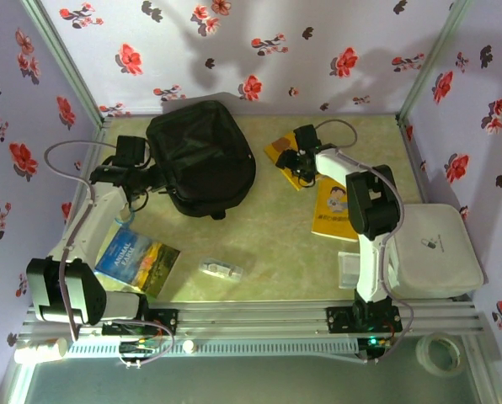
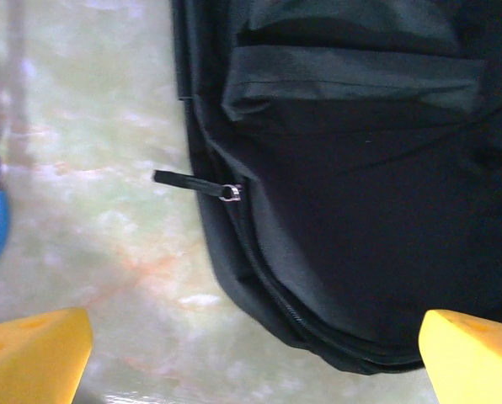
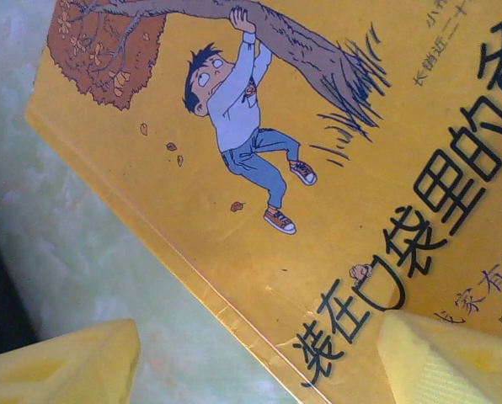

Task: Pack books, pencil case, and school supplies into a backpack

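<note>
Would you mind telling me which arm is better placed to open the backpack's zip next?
Left, probably. The left gripper stands open beside the backpack, with the zip pull just ahead of it. The right gripper hovers over a yellow book, away from the backpack.

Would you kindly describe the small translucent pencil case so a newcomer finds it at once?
Start at the large black fabric backpack. Come toward the near edge: the small translucent oblong pencil case lies on the pale table, right of the blue paperback, far smaller than any book.
</note>
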Controlling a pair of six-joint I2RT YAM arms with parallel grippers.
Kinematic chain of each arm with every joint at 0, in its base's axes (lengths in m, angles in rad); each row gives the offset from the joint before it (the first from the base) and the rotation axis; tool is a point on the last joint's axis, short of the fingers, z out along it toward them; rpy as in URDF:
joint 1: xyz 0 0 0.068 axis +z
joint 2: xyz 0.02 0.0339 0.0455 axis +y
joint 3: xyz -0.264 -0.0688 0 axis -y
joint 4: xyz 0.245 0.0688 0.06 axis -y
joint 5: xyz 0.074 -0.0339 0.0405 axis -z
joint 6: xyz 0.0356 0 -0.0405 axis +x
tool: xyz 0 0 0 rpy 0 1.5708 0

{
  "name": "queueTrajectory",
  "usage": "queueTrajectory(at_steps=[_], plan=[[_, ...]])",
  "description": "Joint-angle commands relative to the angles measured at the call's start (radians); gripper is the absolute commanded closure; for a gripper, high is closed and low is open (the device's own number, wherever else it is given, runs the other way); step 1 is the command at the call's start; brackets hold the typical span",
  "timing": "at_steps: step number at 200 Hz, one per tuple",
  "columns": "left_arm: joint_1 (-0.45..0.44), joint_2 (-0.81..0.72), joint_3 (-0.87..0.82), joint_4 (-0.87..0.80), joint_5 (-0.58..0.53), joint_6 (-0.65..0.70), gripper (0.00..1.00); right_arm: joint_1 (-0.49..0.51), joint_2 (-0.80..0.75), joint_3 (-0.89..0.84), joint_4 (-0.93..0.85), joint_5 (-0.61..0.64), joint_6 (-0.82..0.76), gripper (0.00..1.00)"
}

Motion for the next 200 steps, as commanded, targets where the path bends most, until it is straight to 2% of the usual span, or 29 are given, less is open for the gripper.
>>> queueTrajectory(at_steps=[1, 40, 67, 88, 129, 178, 200], plan=[[0.002, -0.025, 0.005, 0.074, 0.112, -0.054, 0.0, 0.027, -0.055, -0.107, -0.072, -0.041, 0.032, 0.25], [-0.054, 0.018, 0.033, 0.143, 0.173, -0.123, 0.0, 0.092, -0.182, -0.284, 0.022, -0.158, 0.146, 0.27], [-0.128, 0.069, 0.063, 0.155, 0.175, -0.162, 0.0, 0.155, -0.254, -0.387, 0.144, -0.237, 0.261, 0.28], [-0.204, 0.108, 0.067, 0.195, 0.181, -0.197, 0.0, 0.163, -0.299, -0.41, 0.201, -0.273, 0.29, 0.3], [-0.358, 0.204, 0.1, 0.252, 0.184, -0.26, 0.04, 0.074, -0.349, -0.316, 0.062, -0.082, 0.066, 0.32], [-0.493, 0.364, 0.161, 0.279, 0.165, -0.339, 0.2, -0.012, -0.195, -0.125, -0.125, 0.071, -0.165, 0.41], [-0.543, 0.44, 0.22, 0.254, 0.124, -0.363, 0.25, -0.031, -0.154, -0.089, -0.158, 0.08, -0.224, 0.43]])
